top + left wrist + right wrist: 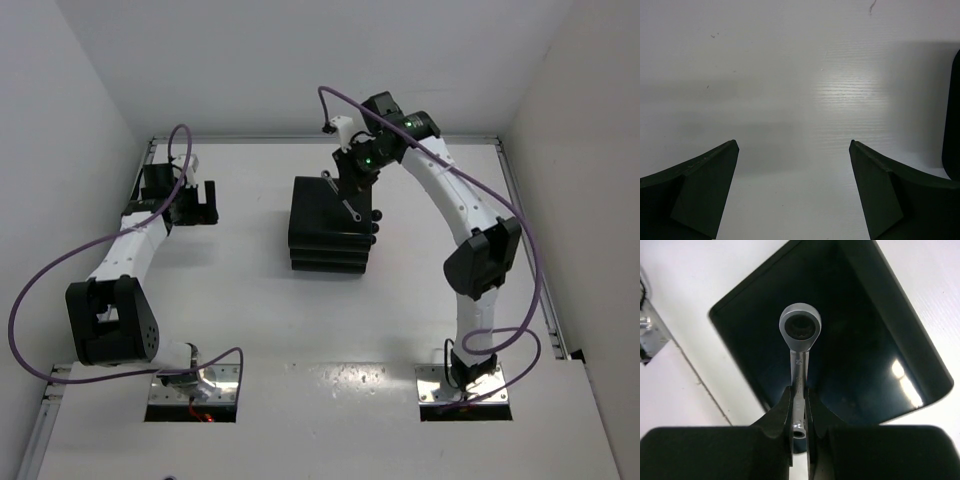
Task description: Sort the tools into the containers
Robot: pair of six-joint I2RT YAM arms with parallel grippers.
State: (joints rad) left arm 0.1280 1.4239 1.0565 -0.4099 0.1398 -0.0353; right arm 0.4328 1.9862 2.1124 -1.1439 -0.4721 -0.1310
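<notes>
The right tool pinches a silver ring wrench by its shank above the black cabinet. The left tool hangs spread over the counter.

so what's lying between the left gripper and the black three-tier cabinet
Nothing. In the top view, the stretch of white table between the open left gripper and the black three-tier cabinet is bare.

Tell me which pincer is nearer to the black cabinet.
Right. The right pincer, shut on the silver wrench, is over the cabinet top, near its far edge. The left pincer is open above the table, off to the cabinet's left, apart from it.
</notes>
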